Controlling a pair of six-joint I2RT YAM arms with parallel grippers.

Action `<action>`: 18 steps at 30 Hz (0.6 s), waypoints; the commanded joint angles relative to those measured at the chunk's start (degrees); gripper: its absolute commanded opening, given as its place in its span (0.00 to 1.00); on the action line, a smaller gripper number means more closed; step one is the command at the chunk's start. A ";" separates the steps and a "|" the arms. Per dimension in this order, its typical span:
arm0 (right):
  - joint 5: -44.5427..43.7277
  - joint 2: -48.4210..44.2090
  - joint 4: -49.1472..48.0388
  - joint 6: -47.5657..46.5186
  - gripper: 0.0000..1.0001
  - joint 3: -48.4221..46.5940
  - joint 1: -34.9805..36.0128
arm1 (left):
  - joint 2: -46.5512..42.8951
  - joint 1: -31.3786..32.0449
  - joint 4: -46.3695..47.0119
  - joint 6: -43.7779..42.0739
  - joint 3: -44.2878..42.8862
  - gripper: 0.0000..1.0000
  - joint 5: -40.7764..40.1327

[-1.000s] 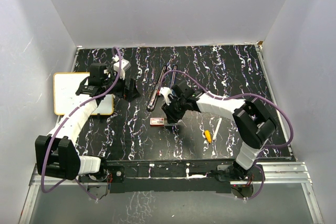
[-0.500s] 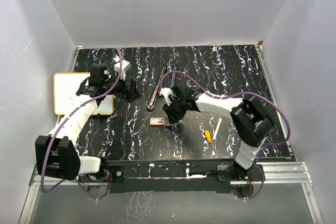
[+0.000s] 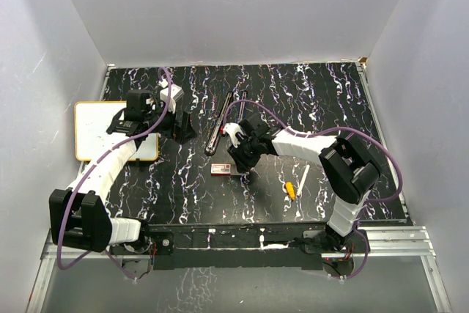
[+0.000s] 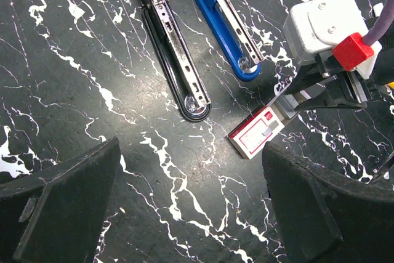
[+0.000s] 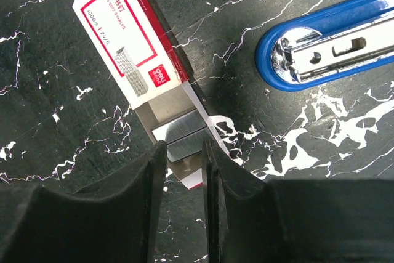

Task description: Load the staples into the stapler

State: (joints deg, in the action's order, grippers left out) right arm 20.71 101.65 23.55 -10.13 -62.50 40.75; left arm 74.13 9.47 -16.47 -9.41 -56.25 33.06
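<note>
The staples box (image 5: 129, 41), red and white, lies flat with its tan tray (image 5: 161, 110) slid out, silver staples (image 5: 181, 135) showing. My right gripper (image 5: 184, 152) hangs over the tray's end, jaws a narrow gap apart, nothing visibly clamped. From above, the box (image 3: 220, 168) sits just left of that gripper (image 3: 240, 169). Two opened staplers lie beyond it, one black (image 4: 175, 60) and one blue (image 4: 221, 29). My left gripper (image 4: 191, 214) is wide open above bare table, short of the box (image 4: 258, 130).
A white board with a yellow rim (image 3: 110, 131) lies at the table's left edge under my left arm. A white stick and a separate yellow object rest right of the box. White walls enclose the table on three sides.
My right gripper's jaws have narrowed a little over the tray, and its forearm has shifted slightly. The box and my left arm have stayed put.
</note>
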 commanded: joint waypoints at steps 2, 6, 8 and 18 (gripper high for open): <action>-1.88 -0.06 -0.59 -0.02 0.32 -1.97 -0.16 | -3.02 0.15 0.39 -0.99 0.44 0.97 1.74; -2.27 -0.52 -0.61 -0.20 0.32 -1.94 -0.15 | -2.93 0.21 0.39 -1.05 0.33 0.97 1.78; -2.82 -0.73 -0.55 -0.39 0.32 -1.92 -0.15 | -2.91 0.28 0.34 -1.00 0.35 0.97 1.77; -3.93 -1.32 -0.46 -0.79 0.32 -1.88 -0.22 | -2.68 0.37 0.17 -1.16 0.00 0.97 2.08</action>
State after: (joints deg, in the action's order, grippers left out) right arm 17.96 101.65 23.97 -10.44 -62.50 40.75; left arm 74.02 9.56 -16.47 -9.87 -56.25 33.45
